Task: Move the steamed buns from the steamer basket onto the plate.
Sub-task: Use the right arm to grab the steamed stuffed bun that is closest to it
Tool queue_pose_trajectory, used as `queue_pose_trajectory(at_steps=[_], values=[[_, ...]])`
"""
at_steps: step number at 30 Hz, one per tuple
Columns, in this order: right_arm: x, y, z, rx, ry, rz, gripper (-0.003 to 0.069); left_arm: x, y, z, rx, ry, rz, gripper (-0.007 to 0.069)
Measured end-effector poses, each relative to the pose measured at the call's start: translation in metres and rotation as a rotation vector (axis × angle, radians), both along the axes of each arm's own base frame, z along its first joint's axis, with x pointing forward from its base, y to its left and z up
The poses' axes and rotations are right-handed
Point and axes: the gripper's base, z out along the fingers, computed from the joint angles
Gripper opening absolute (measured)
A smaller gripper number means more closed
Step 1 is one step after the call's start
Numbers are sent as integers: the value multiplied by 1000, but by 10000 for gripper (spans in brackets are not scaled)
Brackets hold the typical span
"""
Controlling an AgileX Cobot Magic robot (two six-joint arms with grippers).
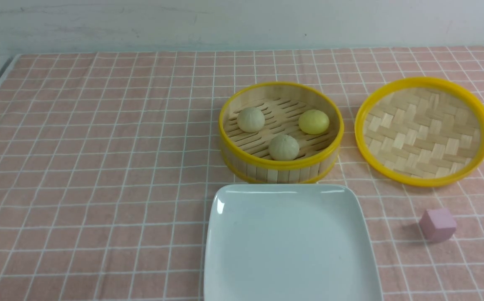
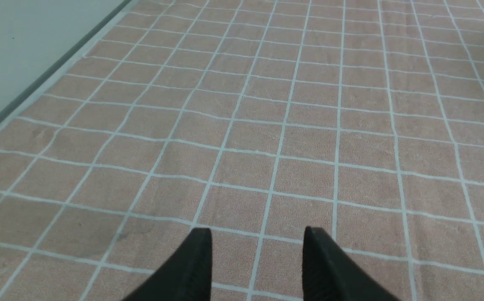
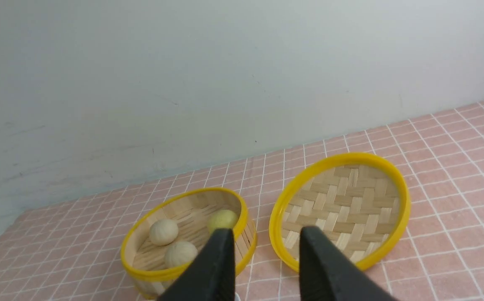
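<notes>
Three steamed buns lie in the steamer basket [image 1: 279,172] at mid-table: a pale one [image 1: 250,119] at the back left, a yellow one [image 1: 313,121] at the back right, another pale one [image 1: 283,147] in front. The white square plate [image 1: 288,242] sits bare just before the basket. Only a sliver of my left gripper shows in the front view. My right gripper [image 3: 267,230] is open and empty, held above the table short of the basket [image 3: 150,276] with its yellow bun [image 3: 221,219] and two pale buns [image 3: 163,232] [image 3: 180,253]. My left gripper [image 2: 257,233] is open over bare cloth.
A shallow yellow-rimmed tray [image 1: 423,129] with a woven bottom lies right of the basket. A small pink cube [image 1: 437,225] rests right of the plate. Pink checked cloth [image 1: 99,167] covers the table. The table's left edge [image 2: 37,83] and a pale wall [image 1: 242,21] bound it.
</notes>
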Motion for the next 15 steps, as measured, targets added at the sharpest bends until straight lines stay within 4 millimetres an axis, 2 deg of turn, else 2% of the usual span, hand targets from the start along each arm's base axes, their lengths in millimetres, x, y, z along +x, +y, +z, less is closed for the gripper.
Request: queue_pose_trajectory(at_steps=[12, 15], values=[[-1, 2, -10, -58, 99, 27, 240, 4, -4, 16, -96, -195, -24, 326], [-2, 5, -10, -75, 99, 60, 240, 4, -5, 23, -236, -286, -19, 326]])
